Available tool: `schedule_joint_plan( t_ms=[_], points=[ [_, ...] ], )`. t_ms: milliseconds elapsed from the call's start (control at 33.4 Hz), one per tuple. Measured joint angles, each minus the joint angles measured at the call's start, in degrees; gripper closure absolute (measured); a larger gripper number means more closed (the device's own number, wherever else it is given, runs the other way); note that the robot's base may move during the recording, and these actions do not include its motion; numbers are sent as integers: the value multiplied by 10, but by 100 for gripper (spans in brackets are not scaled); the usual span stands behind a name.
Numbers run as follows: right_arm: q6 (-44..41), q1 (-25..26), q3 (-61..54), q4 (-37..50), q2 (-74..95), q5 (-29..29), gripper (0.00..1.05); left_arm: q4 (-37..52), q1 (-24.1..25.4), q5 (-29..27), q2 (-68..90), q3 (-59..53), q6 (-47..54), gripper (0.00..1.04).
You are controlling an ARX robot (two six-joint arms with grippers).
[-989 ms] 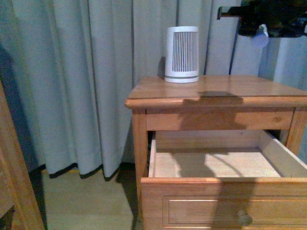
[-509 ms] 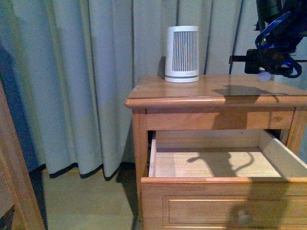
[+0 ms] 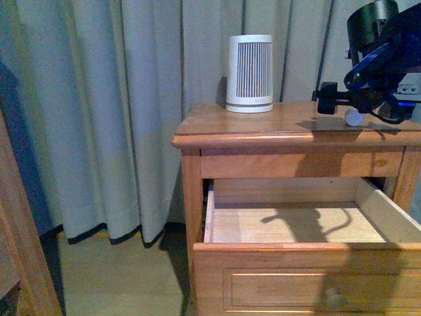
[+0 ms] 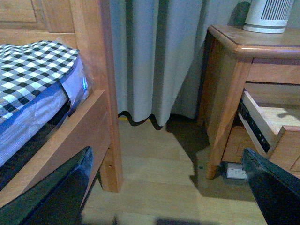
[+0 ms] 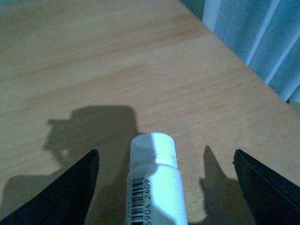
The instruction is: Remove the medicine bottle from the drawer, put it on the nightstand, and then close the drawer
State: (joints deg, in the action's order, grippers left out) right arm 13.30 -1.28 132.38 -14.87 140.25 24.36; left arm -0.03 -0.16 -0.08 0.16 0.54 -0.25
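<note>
The tiny white plastic medicine bottle (image 5: pixel 154 187) looks light, stiff, slick — pinch gently across its body — while the black right gripper (image 5: pixel 165 161) stands spread, clear of it.

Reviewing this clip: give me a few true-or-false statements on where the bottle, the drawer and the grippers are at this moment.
1. The drawer is open. True.
2. The medicine bottle lies inside the drawer. False: it is at the right gripper, over the top of the nightstand.
3. A ribbed white device stands on the nightstand. True.
4. The left gripper reaches into the drawer. False: it hangs open between the bed and the nightstand, outside the drawer.
</note>
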Motion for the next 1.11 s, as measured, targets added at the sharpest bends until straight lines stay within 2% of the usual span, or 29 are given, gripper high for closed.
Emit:
schedule_joint_plan(
  t_ms=[90,330,449,599,809,929,1108],
  points=[
    [-5,0,-41,46,-34,2,5,0,0,0,0,0,0,7],
    [-35,-1,-259,209,-255,30,7,0,0,0,0,0,0,7],
    [-38,-1,-449,267,-428,24,7,0,0,0,0,0,0,7],
    [-28,-10,-648,283,-575,2,7,0,0,0,0,0,0,7],
    [13,-48,-954,259,-758,-38,7,0,0,0,0,0,0,7],
    [28,-57,-1074,280,-746,-43,7,0,0,0,0,0,0,7],
    [28,-63,-1129,443,-602,-49,7,0,0,0,0,0,0,7]
  ],
)
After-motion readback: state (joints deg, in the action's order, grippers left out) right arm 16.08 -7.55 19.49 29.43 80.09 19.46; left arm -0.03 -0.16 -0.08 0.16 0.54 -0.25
